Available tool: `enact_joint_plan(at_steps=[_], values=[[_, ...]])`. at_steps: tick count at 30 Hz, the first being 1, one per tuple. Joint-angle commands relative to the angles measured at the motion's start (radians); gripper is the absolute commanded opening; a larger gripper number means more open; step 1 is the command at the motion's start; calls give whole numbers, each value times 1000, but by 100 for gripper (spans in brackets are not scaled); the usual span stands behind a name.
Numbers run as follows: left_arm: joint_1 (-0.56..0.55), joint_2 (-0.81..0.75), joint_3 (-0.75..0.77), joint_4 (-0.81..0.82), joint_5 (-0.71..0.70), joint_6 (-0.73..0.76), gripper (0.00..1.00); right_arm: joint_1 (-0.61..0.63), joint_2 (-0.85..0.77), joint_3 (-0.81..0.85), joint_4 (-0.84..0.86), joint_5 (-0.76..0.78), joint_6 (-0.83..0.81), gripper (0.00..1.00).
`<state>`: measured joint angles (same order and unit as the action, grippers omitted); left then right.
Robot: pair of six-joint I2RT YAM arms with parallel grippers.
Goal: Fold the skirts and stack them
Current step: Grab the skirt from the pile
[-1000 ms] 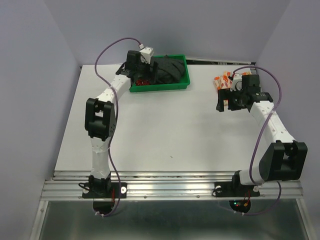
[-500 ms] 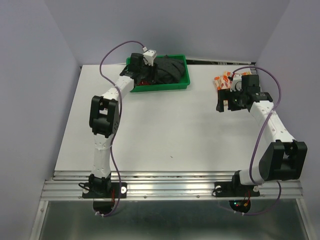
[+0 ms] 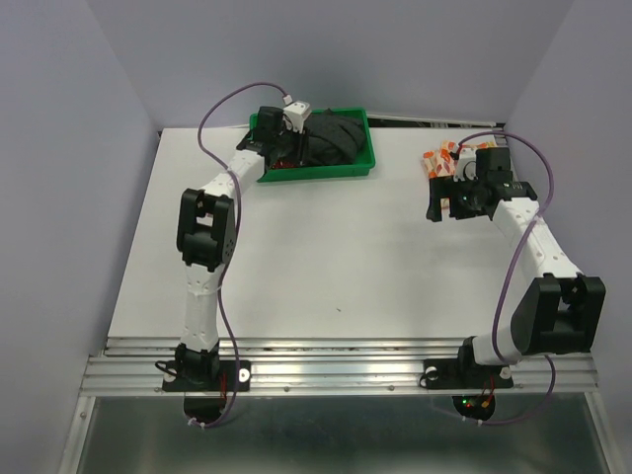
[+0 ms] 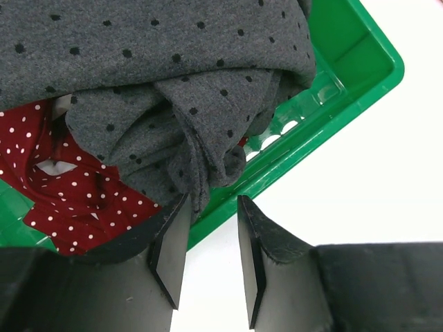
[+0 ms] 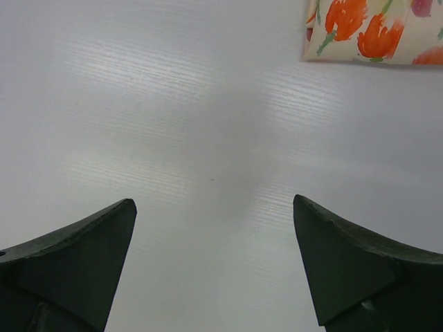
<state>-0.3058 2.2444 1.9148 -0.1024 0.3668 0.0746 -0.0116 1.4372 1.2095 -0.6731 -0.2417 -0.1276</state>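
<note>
Left gripper (image 4: 211, 207) is hovering half-closed at a fold of the grey skirt (image 4: 173, 69) in the tray (image 4: 360, 62), can't tell if it's pinching, red skirt (image 4: 76, 194) is hiding mostly underneath, right gripper (image 5: 214, 207) is gaping wide by the cut-off orange skirt (image 5: 367, 31).

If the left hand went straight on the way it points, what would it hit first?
Probably the hanging fold of the grey dotted skirt, at the near rim of the green tray; depth is unclear.

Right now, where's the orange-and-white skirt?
Top view: the orange-and-white skirt lies at the far right of the table, right of the green tray, just beyond the right claw. Right wrist view: top-right corner.
</note>
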Motion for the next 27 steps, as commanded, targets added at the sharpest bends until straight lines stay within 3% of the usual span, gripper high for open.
enact_joint_plan(at_steps=[1, 7, 10, 13, 15, 16, 22, 27], values=[[5, 6, 84, -6, -20, 30, 44, -1, 3, 38, 15, 2, -12, 100], [5, 72, 138, -17, -51, 33, 43, -1, 6, 36, 17, 8, -12, 100], [5, 92, 173, -22, -65, 34, 37, -1, 8, 38, 15, 10, -10, 100], [5, 118, 207, -37, -77, 36, 28, -1, 8, 41, 15, 16, -10, 100], [5, 121, 219, -48, -78, 36, 15, -1, 6, 42, 15, 15, -10, 100], [4, 116, 228, -52, -78, 31, 0, -1, 5, 42, 17, 15, -10, 100], [5, 23, 240, -63, -39, 28, 0, -1, -8, 50, 18, 12, -7, 100], [5, -57, 438, -134, -81, 34, 0, -1, -24, 44, 24, -4, -3, 100]])
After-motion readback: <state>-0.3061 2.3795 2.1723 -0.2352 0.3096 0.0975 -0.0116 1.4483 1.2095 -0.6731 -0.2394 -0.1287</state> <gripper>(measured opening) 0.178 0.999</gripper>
